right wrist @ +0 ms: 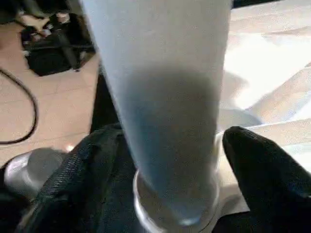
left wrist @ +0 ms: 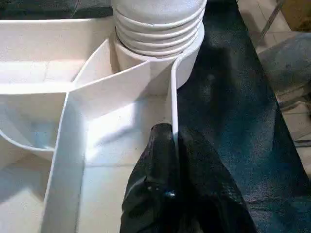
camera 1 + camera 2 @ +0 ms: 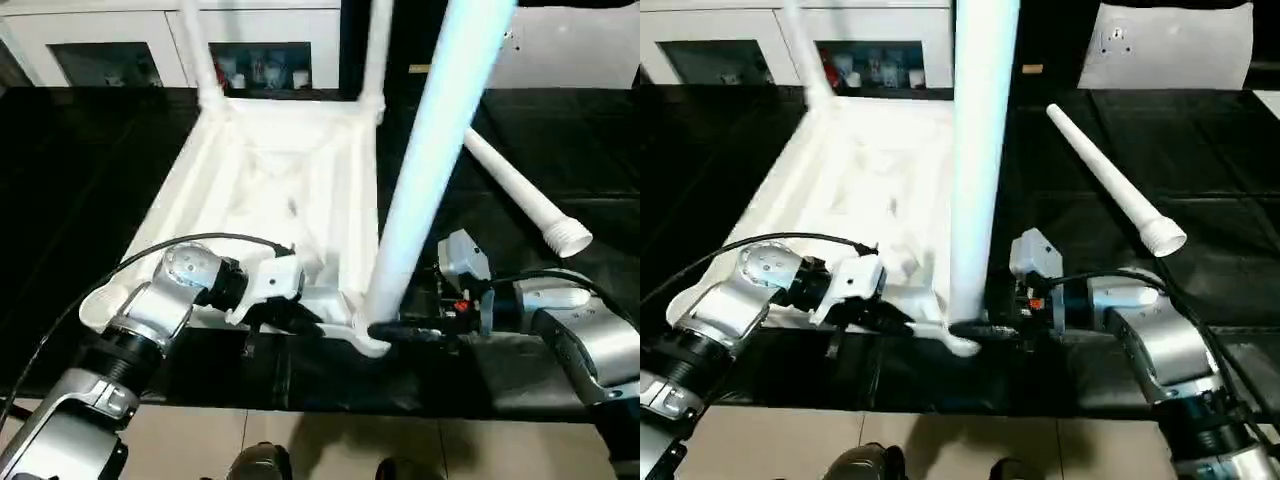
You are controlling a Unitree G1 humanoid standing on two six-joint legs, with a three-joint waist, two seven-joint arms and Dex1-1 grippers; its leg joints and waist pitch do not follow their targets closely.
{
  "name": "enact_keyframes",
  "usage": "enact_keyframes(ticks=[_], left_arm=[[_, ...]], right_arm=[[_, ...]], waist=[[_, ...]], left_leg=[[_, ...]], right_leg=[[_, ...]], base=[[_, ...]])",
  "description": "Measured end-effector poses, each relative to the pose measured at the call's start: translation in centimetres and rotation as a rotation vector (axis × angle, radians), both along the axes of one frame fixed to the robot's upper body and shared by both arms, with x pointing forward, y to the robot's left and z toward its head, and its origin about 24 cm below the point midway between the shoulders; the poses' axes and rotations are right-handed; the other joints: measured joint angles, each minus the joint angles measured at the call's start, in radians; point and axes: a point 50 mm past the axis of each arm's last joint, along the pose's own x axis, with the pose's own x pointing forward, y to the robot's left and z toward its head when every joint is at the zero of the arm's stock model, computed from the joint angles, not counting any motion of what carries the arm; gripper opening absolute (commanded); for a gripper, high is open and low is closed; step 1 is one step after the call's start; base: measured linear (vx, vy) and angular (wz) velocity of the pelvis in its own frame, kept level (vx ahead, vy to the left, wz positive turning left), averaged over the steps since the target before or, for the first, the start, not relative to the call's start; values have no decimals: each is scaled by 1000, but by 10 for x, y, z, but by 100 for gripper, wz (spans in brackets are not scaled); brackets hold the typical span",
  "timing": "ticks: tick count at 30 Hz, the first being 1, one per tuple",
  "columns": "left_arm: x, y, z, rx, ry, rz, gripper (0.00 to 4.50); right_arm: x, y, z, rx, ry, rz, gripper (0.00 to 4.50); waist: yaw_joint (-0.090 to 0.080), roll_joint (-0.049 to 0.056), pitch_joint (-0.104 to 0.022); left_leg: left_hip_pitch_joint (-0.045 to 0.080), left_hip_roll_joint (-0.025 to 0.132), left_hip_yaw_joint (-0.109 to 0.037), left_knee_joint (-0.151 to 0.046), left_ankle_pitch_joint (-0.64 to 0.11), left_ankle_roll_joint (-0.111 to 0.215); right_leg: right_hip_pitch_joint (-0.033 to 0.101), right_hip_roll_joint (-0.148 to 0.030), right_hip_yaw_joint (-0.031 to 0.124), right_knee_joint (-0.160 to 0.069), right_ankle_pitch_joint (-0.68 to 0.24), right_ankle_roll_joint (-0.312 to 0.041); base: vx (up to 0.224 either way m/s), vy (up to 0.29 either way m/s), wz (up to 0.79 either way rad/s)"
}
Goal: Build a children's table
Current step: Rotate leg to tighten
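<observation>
The tabletop (image 3: 270, 200) lies upside down on the black work surface (image 3: 1200, 150), ribbed underside up, its near edge at the front lip of that surface. Two legs already stand in the far corner sockets, rising out of the top of the head views. A third leg (image 3: 975, 150) stands upright in the near right corner socket (image 3: 368, 335), its long axis close to vertical and leaning slightly. The right gripper (image 3: 405, 332) comes in level from the right and has its black fingers (image 1: 265, 170) narrowed around the base of this leg, one on each side, so the leg sits directly ahead of that hand. The left gripper (image 2: 170, 165) is pinched shut on a thin rib wall of the tabletop just beside the same socket, steadying it; the wrist view there shows the leg's ridged end sitting at the socket mouth, with some ridges still above the rim, so I judge it not fully seated. The coming move looks like a push or turn down along the leg's axis, and the right arm is the one placed for it. The fourth leg (image 3: 1110, 180) lies loose on the surface to the right, well apart, wide end toward the front. A white cabinet (image 3: 130, 40) stands behind.
</observation>
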Motion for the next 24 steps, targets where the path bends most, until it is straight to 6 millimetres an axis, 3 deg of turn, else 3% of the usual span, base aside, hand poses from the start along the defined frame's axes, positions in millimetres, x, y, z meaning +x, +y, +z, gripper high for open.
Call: enact_keyframes(ticks=[17,24], left_arm=[[0,0,-1,-5,-3,-23,0],[2,-2,-2,-21,40,26,0]], right_arm=[[0,-5,-2,-23,33,16,215],[-2,-1,-6,31,76,-46,197]], waist=[[5,-1,-1],[6,-1,-1]], left_leg=[[0,0,0,1,0,0],[0,0,0,1,0,0]], right_leg=[[0,0,0,0,0,0],[1,0,0,1,0,0]], base=[[0,0,0],[0,0,0]])
